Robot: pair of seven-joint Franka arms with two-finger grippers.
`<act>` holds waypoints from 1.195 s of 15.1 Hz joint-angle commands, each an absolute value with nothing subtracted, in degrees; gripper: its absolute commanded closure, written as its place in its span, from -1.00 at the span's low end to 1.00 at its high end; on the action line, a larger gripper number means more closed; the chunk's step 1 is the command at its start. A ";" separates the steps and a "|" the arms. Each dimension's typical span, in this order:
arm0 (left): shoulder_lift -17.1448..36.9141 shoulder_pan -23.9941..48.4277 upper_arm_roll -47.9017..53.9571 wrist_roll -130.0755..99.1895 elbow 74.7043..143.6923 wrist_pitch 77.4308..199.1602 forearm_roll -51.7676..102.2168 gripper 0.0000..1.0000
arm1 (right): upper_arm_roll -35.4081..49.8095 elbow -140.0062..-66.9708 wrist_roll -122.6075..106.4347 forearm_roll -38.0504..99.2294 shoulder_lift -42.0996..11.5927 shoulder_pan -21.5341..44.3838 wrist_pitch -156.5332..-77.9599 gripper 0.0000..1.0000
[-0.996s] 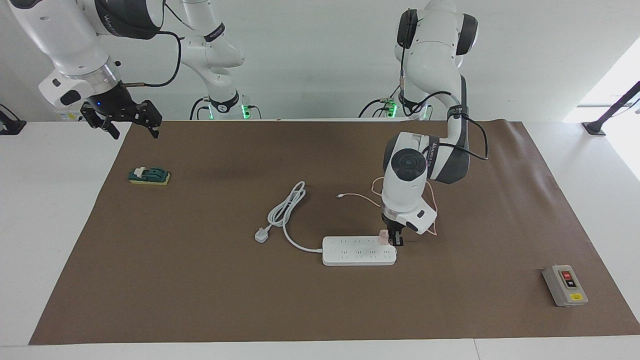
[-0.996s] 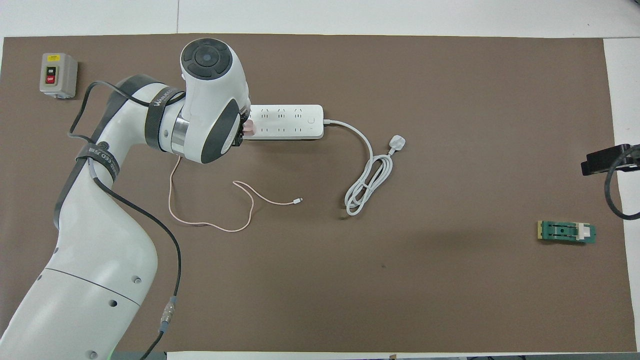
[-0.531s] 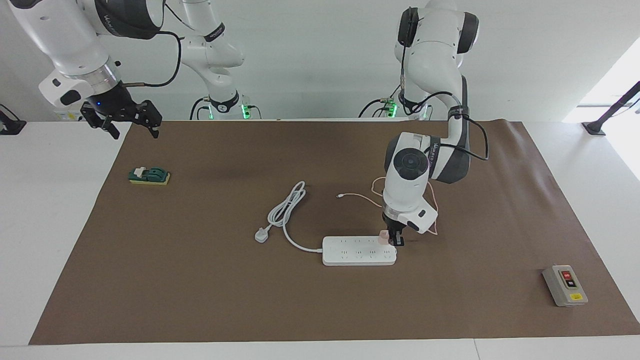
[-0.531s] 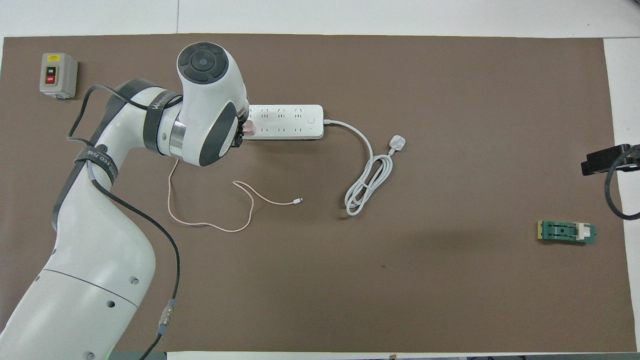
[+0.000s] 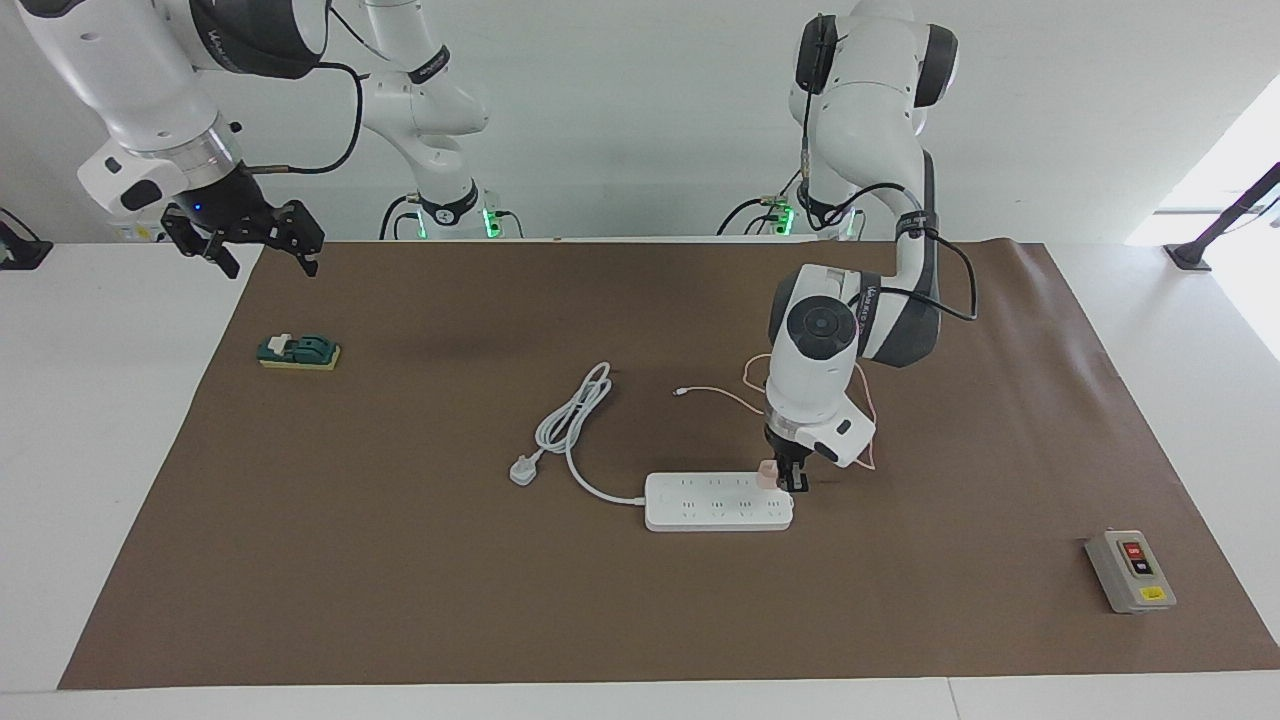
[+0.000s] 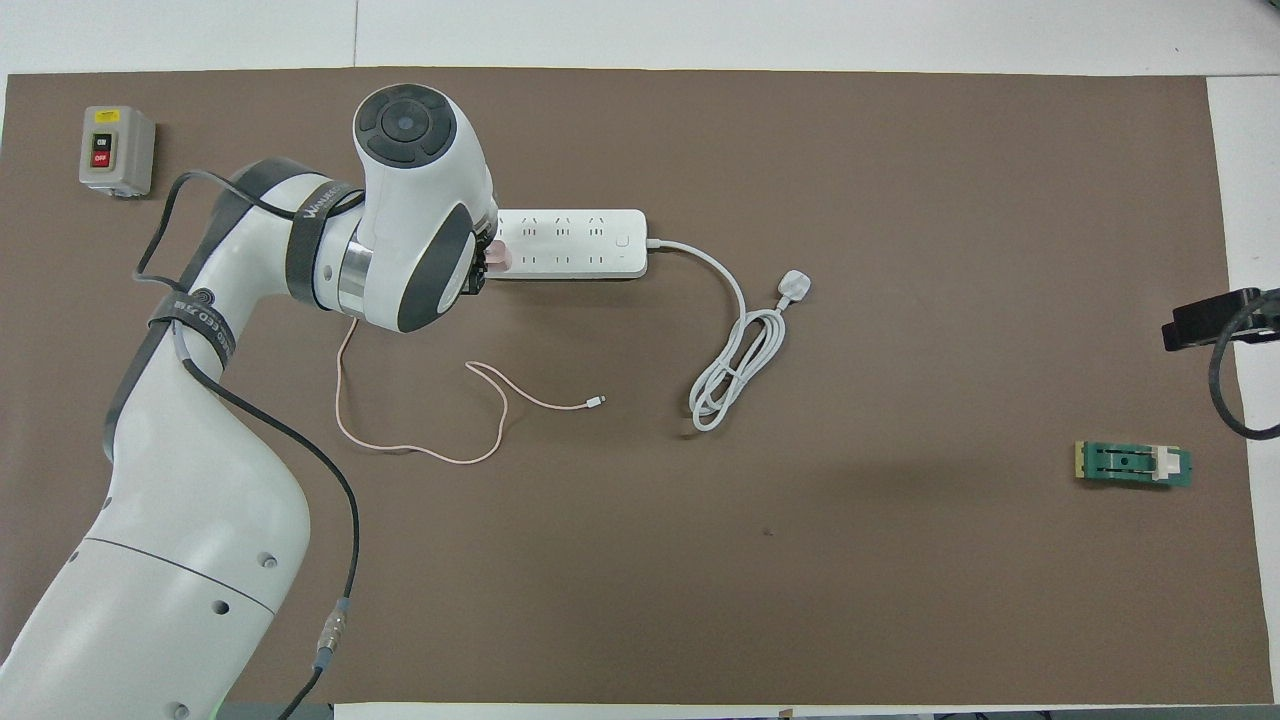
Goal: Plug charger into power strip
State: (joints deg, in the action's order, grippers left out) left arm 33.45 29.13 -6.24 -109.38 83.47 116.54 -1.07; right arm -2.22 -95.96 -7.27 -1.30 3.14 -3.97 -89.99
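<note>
Two arms share the brown mat (image 5: 400, 560). By its right edge the right gripper (image 5: 262, 250) waits with fingers spread, empty. Nearer mid-table lies the power strip (image 5: 715, 503), its cord coiled beside it. At its end toward the left arm, the left gripper (image 5: 790, 478) pinches the charger (image 5: 766, 474), seated on the strip.
</note>
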 commanded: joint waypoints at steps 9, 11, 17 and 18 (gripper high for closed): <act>21.98 24.45 -6.24 -94.60 85.69 111.80 3.08 -1.00 | -1.32 -96.50 -8.26 -1.41 3.96 -5.10 -89.12 -1.00; 19.17 22.07 -6.24 -84.35 85.69 109.00 2.81 -1.00 | -1.32 -96.50 -8.26 -1.41 3.96 -5.10 -89.12 -1.00; 13.37 12.67 -6.59 -47.61 85.87 101.87 2.03 -1.00 | -1.32 -96.50 -8.35 -1.41 3.96 -5.10 -89.12 -1.00; 12.92 11.35 -6.59 -41.55 85.87 101.17 1.24 -1.00 | -1.32 -96.50 -8.26 -1.41 3.96 -5.10 -89.12 -1.00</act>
State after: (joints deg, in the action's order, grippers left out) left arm 15.56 13.74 -6.86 -52.22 83.65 102.65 2.26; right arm -2.22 -95.97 -7.27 -1.30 3.14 -3.97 -89.99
